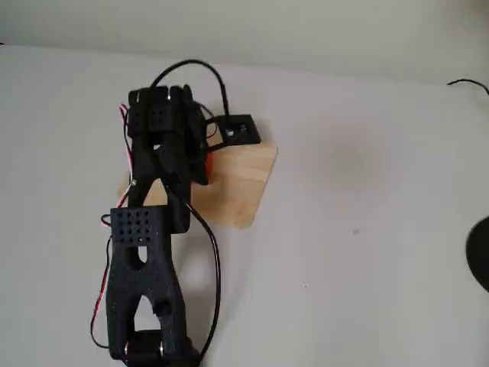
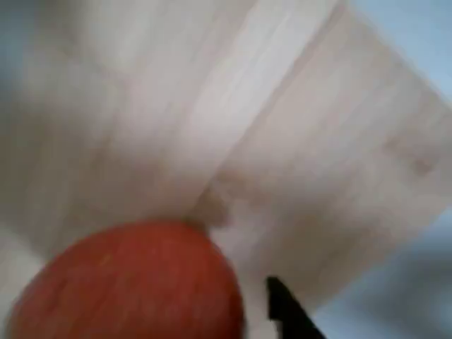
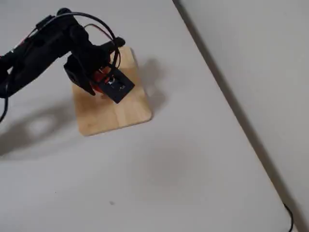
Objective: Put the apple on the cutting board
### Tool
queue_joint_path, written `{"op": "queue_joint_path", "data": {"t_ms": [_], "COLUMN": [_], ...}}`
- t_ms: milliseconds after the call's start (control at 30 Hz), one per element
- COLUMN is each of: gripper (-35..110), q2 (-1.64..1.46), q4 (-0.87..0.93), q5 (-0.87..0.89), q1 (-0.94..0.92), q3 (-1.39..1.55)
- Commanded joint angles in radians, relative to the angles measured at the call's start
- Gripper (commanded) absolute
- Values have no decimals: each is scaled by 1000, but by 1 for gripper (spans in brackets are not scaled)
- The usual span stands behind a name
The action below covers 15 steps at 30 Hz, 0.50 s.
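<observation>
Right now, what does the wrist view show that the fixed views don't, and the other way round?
Wrist view: the apple's smooth red skin up close, the cutting board's pale plank grain behind it, and one dark fingertip.

A fixed view: the black arm reaching over the whole board on the white table, its shadow alongside.

Both: the apple over the board at the gripper.

My counter (image 1: 367, 229) is a plain, pale grey-white surface, evenly lit with soft shadows. In one fixed view its far edge meets an off-white wall (image 1: 306, 30), and at the right edge sits part of a dark round object (image 1: 480, 256) near a thin black cable (image 1: 467, 82). In the other, a pale floor or wall (image 3: 260, 58) lies beyond the counter's right edge.
</observation>
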<state>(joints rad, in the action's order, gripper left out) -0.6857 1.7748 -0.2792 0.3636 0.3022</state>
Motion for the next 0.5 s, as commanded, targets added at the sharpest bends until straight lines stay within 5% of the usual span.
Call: {"op": "queue_joint_path", "data": {"t_ms": [0, 467], "gripper": [81, 81], "q2": [-232, -1158], "q4": [52, 43], "q5": [-15, 38], "q1": [-41, -215], "q3": [54, 638]}}
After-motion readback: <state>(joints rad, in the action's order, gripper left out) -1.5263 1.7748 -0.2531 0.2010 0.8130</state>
